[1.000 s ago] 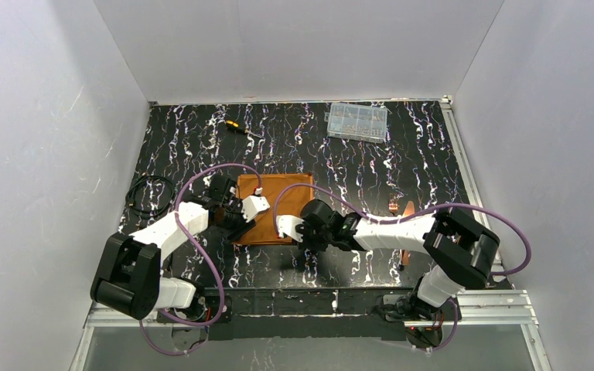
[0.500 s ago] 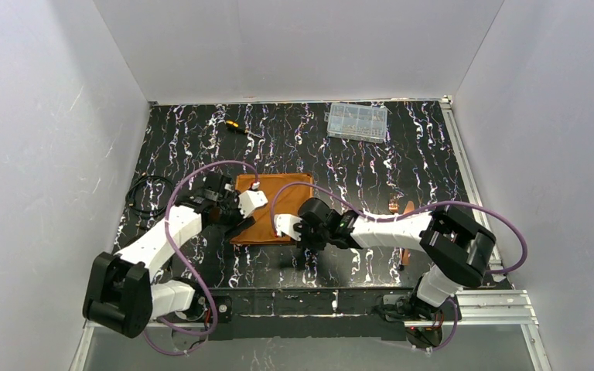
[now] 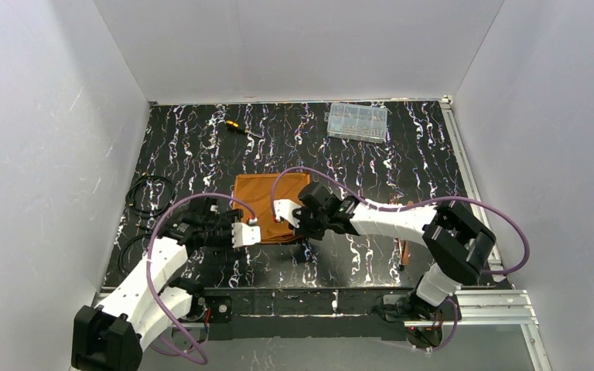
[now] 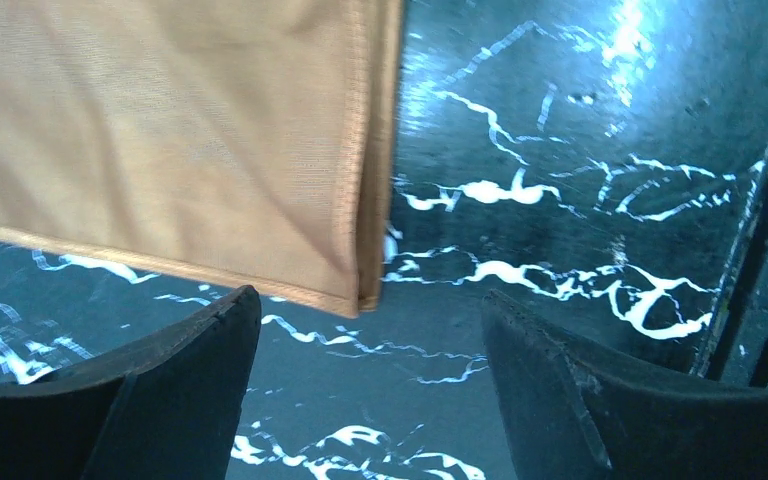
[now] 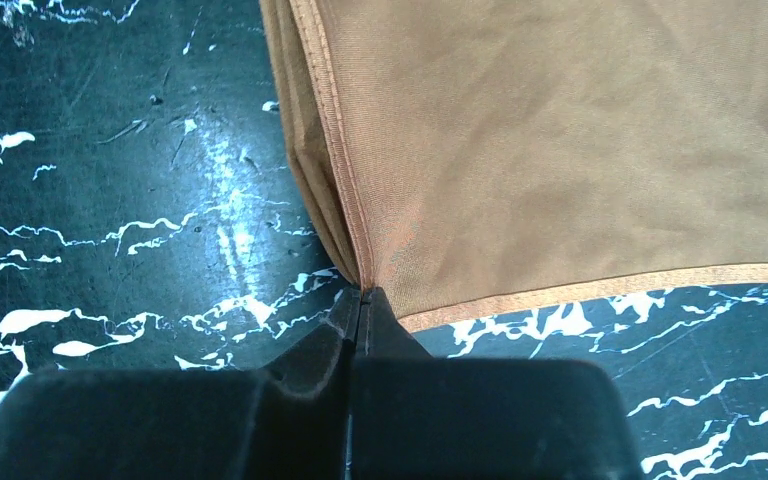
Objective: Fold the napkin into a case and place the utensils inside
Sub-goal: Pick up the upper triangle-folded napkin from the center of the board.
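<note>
Black fingers of the right end effector are pressed together, pinching a layered hem corner of the rust-orange soft cloth napkin. Left end effector: fingers spread wide, holding nothing, just off the napkin's near-left corner. Napkin is folded flat into a rectangle, mid black white-veined counter, between both arms.

Robotics lab test cell. Plain white panel walls box in a black, white-veined tabletop on three sides. Silver aluminium extrusion rail across bottom of frame. White jointed robot arms mounted there.
</note>
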Available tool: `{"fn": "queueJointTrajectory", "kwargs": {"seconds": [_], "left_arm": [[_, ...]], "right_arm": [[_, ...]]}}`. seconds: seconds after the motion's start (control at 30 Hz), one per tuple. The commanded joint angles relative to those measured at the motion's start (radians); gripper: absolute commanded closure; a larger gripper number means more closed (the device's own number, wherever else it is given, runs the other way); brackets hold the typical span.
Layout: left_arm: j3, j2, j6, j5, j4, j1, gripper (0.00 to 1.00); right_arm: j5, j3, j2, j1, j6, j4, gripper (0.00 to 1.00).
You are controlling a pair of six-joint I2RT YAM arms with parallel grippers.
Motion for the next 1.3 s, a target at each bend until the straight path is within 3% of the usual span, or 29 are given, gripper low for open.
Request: {"fn": "queueJointTrajectory", "kwargs": {"seconds": [0.0, 0.23, 0.37, 0.7, 0.87, 1.27], "left_arm": [[-0.090, -0.017, 0.189, 0.045, 0.065, -0.001, 0.18], [-0.158, 0.002, 0.178, -0.062, 0.311, -0.006, 0.18], [-0.201, -0.029, 0.234, -0.052, 0.336, -0.006, 0.18], [-0.127, 0.112, 0.308, 0.007, 0.143, -0.008, 0.22], [-0.096, 0.167, 0.315, 0.008, 0.132, -0.015, 0.28], [-0.065, 0.063, 0.314, 0.067, 0.000, -0.033, 0.22]], "right_arm": [[-0.064, 0.085, 0.015, -0.015, 0.005, -0.081, 0.99], [-0.105, 0.136, 0.019, -0.041, -0.004, -0.146, 0.99], [-0.122, 0.146, 0.022, -0.055, -0.008, -0.154, 0.99], [-0.118, 0.131, 0.006, -0.068, 0.003, -0.122, 0.99], [-0.121, 0.140, 0.006, -0.078, 0.015, -0.120, 0.99], [-0.221, 0.212, 0.032, -0.158, 0.109, -0.103, 0.99]]}}
